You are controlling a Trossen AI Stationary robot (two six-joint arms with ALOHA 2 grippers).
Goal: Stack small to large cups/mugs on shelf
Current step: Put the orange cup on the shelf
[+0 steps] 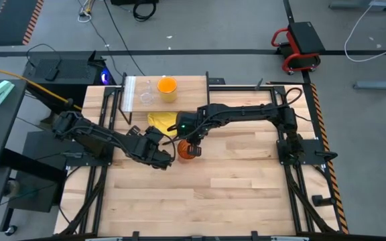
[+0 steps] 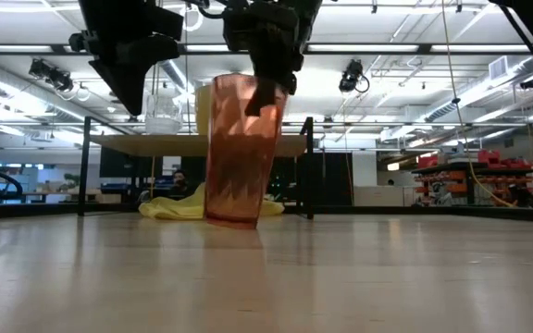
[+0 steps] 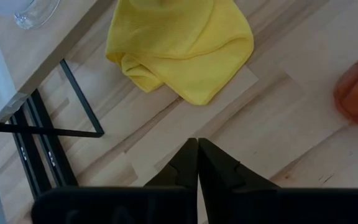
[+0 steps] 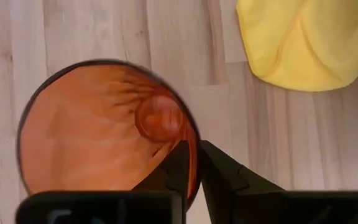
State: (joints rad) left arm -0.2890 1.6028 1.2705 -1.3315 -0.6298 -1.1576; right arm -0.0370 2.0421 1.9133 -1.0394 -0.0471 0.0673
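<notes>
Amber tumbler rim pinched by right gripper, empty.

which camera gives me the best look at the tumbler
The low view: the tumbler shows at full height on the table. The right wrist view looks down into it, rim between the right gripper's fingers. The high view shows it small; the left wrist, only an edge.

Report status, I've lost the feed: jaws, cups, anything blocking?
Right gripper jaws pinching rim of translucent amber tumbler, upright on table. Left gripper shut, idle beside it. Orange mug and clear glass on wooden shelf. Yellow cloth between.
</notes>
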